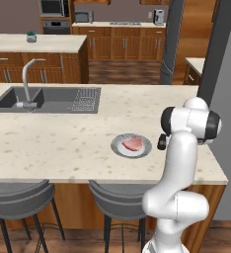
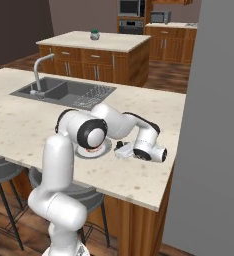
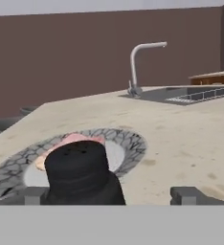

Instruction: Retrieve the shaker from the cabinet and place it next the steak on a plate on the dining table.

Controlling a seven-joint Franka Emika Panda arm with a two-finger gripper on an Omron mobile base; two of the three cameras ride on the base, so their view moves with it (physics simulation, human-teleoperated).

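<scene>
In the hand view the black shaker stands upright close in front of the camera, between my gripper's widely spread fingertips. It sits nearer the left tip, with a clear gap to the right one, so the gripper is open. Its base is hidden. Just behind it lies the grey plate with the pink steak. On the speckled dining table the plate holds the steak. My hand reaches low from the right toward the plate, which my elbow partly hides in the right base view.
The inset sink with its tall faucet lies to the far left of the plate. Two grey stools stand under the near table edge. A grey wall panel rises at the table's right end. A second island stands behind.
</scene>
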